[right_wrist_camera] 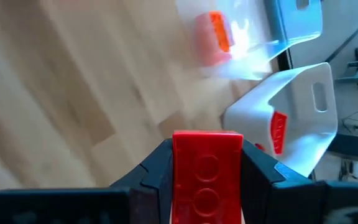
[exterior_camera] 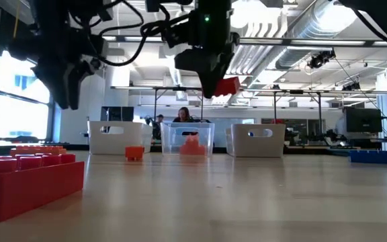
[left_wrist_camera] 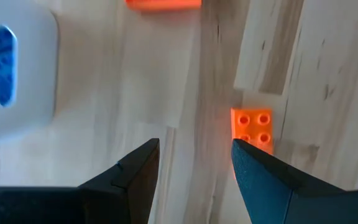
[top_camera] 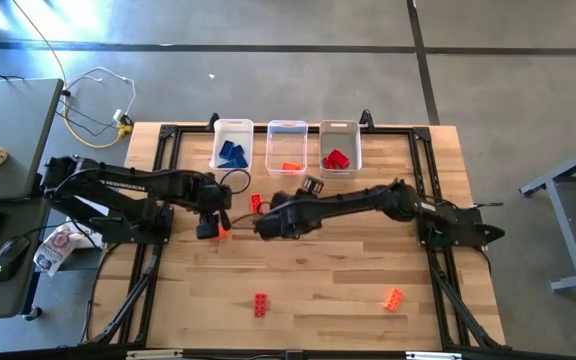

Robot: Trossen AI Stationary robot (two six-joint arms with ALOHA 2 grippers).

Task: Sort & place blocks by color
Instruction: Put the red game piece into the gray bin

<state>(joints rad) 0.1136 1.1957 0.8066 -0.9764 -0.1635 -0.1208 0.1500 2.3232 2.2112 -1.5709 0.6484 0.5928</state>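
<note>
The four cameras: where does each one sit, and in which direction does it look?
High view: above, looking down at a slant; both arms, three bins.
Low view: at tabletop height, looking level toward the bins; arms enter from above.
Left wrist view: looks down past open jaws of the left gripper at an orange block.
Right wrist view: past the right gripper, shut on a red block, toward the bins.
Shared: that red block also shows in the low view.

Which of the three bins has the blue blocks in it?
The bin farthest toward the left arm's side, beside the middle bin holding orange and the bin holding red.
</note>
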